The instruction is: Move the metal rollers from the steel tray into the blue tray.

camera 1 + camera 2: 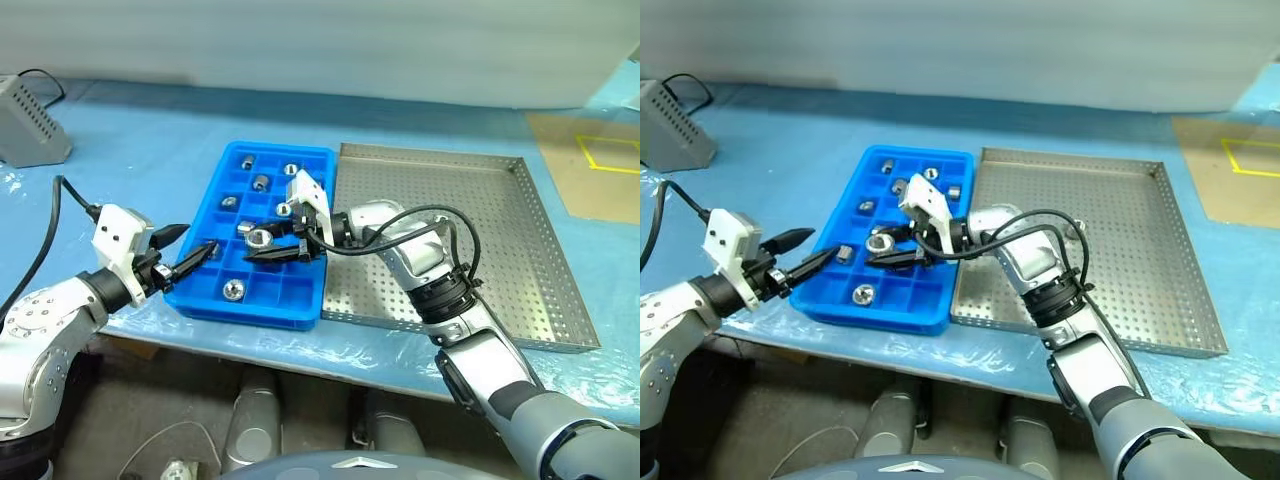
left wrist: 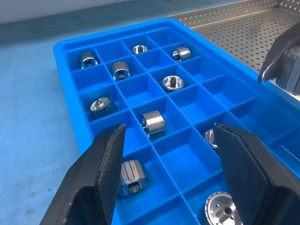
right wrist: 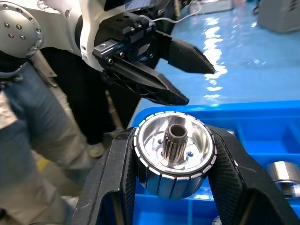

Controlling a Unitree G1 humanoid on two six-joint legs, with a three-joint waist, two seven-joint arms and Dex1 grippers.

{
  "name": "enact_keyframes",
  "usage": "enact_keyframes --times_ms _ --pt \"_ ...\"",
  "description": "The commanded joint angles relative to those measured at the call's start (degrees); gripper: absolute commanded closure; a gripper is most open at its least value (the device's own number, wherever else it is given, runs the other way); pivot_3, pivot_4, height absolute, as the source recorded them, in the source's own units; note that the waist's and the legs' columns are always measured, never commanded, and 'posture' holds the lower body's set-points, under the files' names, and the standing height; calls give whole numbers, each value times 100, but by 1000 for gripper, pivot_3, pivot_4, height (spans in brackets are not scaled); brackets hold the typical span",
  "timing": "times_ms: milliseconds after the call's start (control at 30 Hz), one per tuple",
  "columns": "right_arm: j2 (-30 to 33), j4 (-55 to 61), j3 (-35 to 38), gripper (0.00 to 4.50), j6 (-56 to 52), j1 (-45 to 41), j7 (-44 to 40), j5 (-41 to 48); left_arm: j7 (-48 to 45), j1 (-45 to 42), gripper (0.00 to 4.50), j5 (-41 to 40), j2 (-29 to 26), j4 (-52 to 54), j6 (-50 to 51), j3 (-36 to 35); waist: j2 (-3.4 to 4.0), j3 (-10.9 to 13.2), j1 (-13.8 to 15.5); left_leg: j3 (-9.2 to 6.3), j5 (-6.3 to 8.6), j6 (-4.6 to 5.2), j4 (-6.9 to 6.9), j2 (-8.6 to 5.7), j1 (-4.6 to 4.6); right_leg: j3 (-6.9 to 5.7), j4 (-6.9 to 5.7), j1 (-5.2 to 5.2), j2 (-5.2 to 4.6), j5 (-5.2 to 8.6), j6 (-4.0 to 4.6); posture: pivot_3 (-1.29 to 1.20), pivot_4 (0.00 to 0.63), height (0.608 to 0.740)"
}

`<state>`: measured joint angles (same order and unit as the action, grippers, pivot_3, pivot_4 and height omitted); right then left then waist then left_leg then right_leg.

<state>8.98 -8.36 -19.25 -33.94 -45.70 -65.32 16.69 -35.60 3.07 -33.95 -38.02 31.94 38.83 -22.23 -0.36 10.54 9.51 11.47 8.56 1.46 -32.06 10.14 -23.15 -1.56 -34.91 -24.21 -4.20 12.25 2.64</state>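
- While the right gripper (image 1: 262, 246) hangs over the blue tray (image 1: 300, 316), we see its two black fingers (image 3: 117, 178) clenched on one metal roller (image 3: 174, 154), pinched across its ribbed rim. The roller's toothed hub, and so its axis, points up and back toward the right wrist.
- Directly beneath that held roller we find the tray's middle compartments, so the drop looks to us like a short descent rather than a reach; the right arm is plainly the nearer one for it.
- Just beyond the roller, facing it tip to tip, we see the left gripper (image 1: 192, 252) at the tray's near-left rim, its fingers (image 2: 96, 180) spread apart and grasping nothing, close to the held roller but not touching it.
- Ahead of the left gripper, several rollers already lie in their cells: one on its side (image 2: 153, 123) just past the fingertips, another (image 2: 132, 176) close beside the inner face of one finger, and more (image 2: 173, 82) toward the tray's far end.
- Farthest out, behind the right gripper along its own forearm, we see the steel tray (image 1: 520, 190), edge to edge with the blue one, and we make out one roller on the part of its perforated floor that is visible.
- We judge the risk to be the open left fingers standing so close to the roller's path down.
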Motion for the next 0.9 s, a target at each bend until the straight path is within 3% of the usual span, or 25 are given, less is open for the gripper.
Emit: enact_keyframes --times_ms 33,367,600,900 --pt "21 -326 -22 2785 476 -162 118 -216 139 143 1338 -204 33 433 78 -123 0 0 63 -1 0 -1 1 0 0 0 0 -1 0 7 -12 393 150 740" --pt "702 -1281 51 2785 1582 -206 -283 -655 221 -58 1338 -344 -83 359 150 0 -1 -1 152 -3 -4 -7 8 -4 1 3 0 -2 1 9 -18 369 150 740" --pt "387 -2464 269 2785 2408 -470 495 -1031 131 -462 1338 -234 -148 51 67 269 -1 -1 58 -2 -5 -8 5 -3 -1 3 -1 -3 1 -12 18 324 150 740" --pt "383 -2633 377 2785 2673 -471 603 -1106 45 -710 1338 -162 -140 -133 15 484 -1 -1 59 -2 -5 -7 -5 -2 -7 3 -6 -5 1 -13 20 295 150 740"
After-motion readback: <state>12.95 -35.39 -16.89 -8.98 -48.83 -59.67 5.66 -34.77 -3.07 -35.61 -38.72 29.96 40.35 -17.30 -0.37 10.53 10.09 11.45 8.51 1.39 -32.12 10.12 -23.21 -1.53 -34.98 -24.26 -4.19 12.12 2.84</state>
